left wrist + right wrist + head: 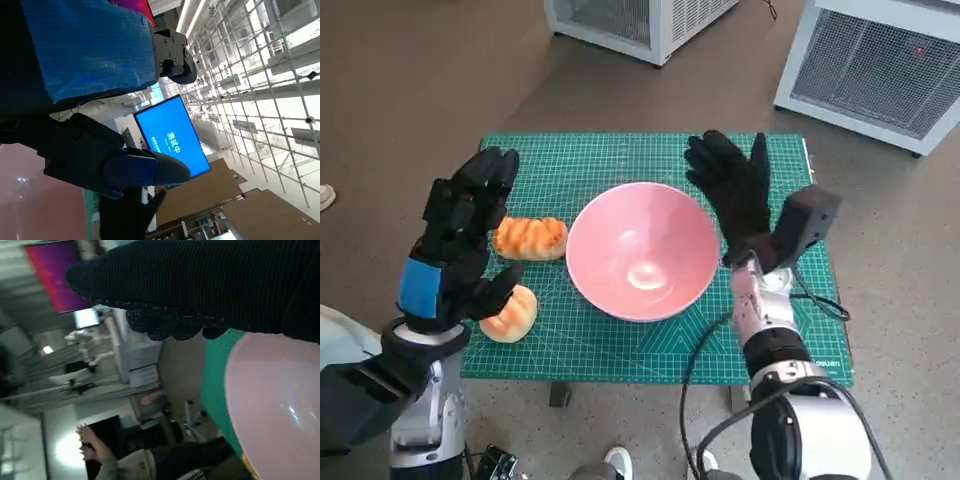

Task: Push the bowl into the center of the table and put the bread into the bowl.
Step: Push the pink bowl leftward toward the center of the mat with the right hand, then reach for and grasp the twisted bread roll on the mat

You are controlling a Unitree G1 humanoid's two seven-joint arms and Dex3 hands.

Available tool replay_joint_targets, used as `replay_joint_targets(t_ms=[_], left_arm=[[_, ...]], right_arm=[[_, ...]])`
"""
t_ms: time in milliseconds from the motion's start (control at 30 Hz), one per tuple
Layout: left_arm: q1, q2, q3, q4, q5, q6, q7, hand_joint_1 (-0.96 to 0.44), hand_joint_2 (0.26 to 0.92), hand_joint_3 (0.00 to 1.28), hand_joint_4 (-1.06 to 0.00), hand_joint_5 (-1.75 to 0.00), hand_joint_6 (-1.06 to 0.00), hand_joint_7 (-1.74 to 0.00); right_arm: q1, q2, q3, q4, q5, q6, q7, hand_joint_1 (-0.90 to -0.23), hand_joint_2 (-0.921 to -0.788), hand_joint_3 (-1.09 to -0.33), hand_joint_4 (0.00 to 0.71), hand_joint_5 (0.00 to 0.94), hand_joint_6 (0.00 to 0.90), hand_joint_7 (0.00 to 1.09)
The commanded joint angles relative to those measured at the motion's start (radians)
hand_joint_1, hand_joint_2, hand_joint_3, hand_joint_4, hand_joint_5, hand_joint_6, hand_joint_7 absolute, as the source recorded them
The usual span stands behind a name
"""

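- the left hand (463, 240), black with blue tape across its back, was raised over the left side of the table with fingers spread and pointing away from the robot; nothing in it, so wide open and empty; the left wrist view showed the same thing, taped back and black fingers (125, 167) with nothing between them
- right under and beside that hand were two pieces of golden-orange glazed bread; the ridged bread loaf (531, 238) lay just right of the fingers, close to the bowl's left rim; the rounder bread bun (512, 313) sat nearer the robot, partly hidden by the thumb; couldn't tell if the thumb actually touched it
- the right hand (732, 186), in its black knitted glove, was up at the bowl's far right rim, fingers spread, holding nothing; whether the palm pressed on the rim, can't say from these shots
- the big pale pink glossy bowl (642, 250) sat upright and empty roughly mid-table; the right wrist view had its pink side (272, 405) right next to the glove
- everything rested on a green gridded cutting mat (620, 155) covering the small table; grey floor around it, white vented cabinets (875, 60) beyond the far edge
- a person (125, 462) showed in the right wrist view background
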Motion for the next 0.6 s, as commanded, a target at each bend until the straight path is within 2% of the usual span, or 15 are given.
replay_joint_targets(t_ms=[33, 200, 433, 600], left_arm=[[-0.03, -0.004, -0.005, 0.024, -0.009, -0.006, -0.002, -0.55, 0.921, 0.33, -0.21, 0.0, -0.01, -0.59], [-0.052, -0.007, -0.012, 0.05, -0.016, -0.009, -0.012, -0.55, 0.921, 0.34, -0.21, 0.0, -0.01, -0.6], [-0.086, -0.01, -0.022, 0.081, -0.035, -0.011, -0.04, -0.56, 0.921, 0.34, -0.21, 0.0, -0.01, -0.61], [-0.106, -0.007, -0.025, 0.096, -0.049, -0.01, -0.061, -0.56, 0.921, 0.34, -0.21, 0.0, -0.01, -0.62]], right_arm=[[0.01, -0.014, 0.023, -0.018, -0.009, -0.081, 0.038, -0.646, -0.921, -0.89, 0.176, 0.006, 0.112, 0.45], [0.023, -0.026, 0.045, -0.049, -0.009, -0.177, 0.098, -0.671, -0.921, -0.874, 0.19, 0.004, 0.069, 0.55], [0.054, -0.026, 0.067, -0.128, 0.025, -0.306, 0.196, -0.675, -0.921, -0.865, 0.196, 0.003, 0.027, 0.64], [0.089, -0.018, 0.089, -0.205, 0.063, -0.362, 0.271, -0.704, -0.921, -0.849, 0.199, 0.003, 0.008, 0.68]])
